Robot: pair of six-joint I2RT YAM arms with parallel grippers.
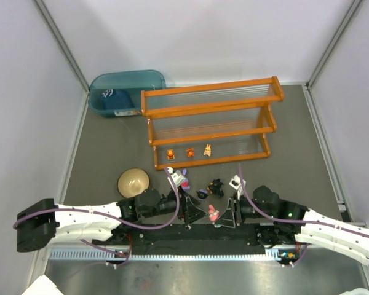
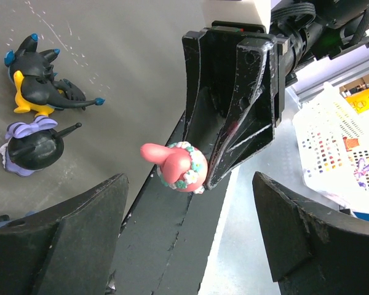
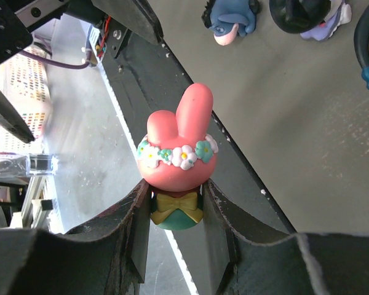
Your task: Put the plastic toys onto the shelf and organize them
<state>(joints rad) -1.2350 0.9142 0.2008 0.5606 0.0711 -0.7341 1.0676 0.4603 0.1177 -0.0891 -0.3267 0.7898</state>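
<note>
The right gripper had its jaws closed on the base of the pink bunny toy, pinching it at the yellow bow and green foot, with the ears and flower band standing clear above the fingers. The left gripper faced it with its jaws spread wide, holding nothing and not touching the toy. In the left wrist view its two fingers stood well apart, with the toy seen between them.

The pink toy was held well in front of the shelf, by the arms' base rail and roughly opposite the shelf's middle. Two orange toys and a pale tan one stood in a row on the shelf's lowest tier, toward its left end. Between the shelf and the pink toy, three more figures sat on the table. These were a black toy, a dark round-headed toy in purple, and a bluish-purple toy.

A teal bin stood just beside the shelf's left end, and a tan bowl lay in front of the shelf's left corner.
</note>
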